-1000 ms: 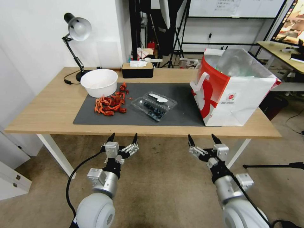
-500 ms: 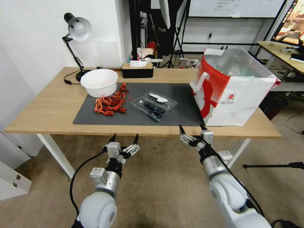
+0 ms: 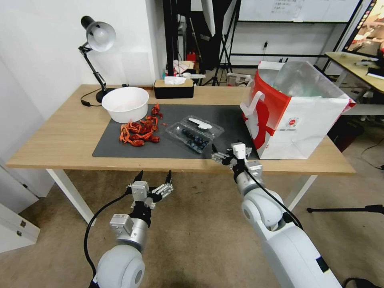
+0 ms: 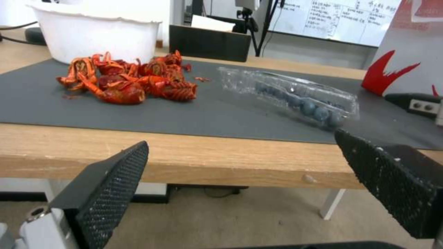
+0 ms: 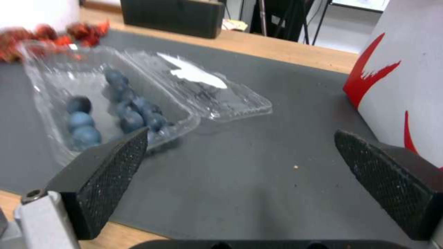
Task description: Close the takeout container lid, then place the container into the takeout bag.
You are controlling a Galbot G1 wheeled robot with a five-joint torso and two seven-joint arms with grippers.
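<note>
1. Underneath everything, a wooden counter (image 3: 60,136) carries a dark grey mat (image 3: 168,148); a desk lamp (image 3: 96,40) stands at its far left corner and a black tissue box (image 3: 173,89) at the far edge.
2. Behind the counter, the room holds tripods, a whiteboard and a second desk at the right.
3. A white bowl (image 3: 125,104) sits on the mat's far left corner, with red crayfish (image 3: 138,132) heaped on the mat just in front of it.
4. The takeout container (image 3: 191,138) lies open mid-mat, blueberries in its tray, and the lid (image 3: 202,125) with its white label is folded flat on the far side.
5. The takeout bag (image 3: 292,116) stands upright at the mat's right end, mouth open, silvery lining showing.
6. The right pincer (image 3: 225,154), fingers spread wide and empty, hovers over the counter's front edge between container and bag.
7. The left pincer (image 3: 154,178), likewise released, hangs in front of the counter's front edge.
</note>
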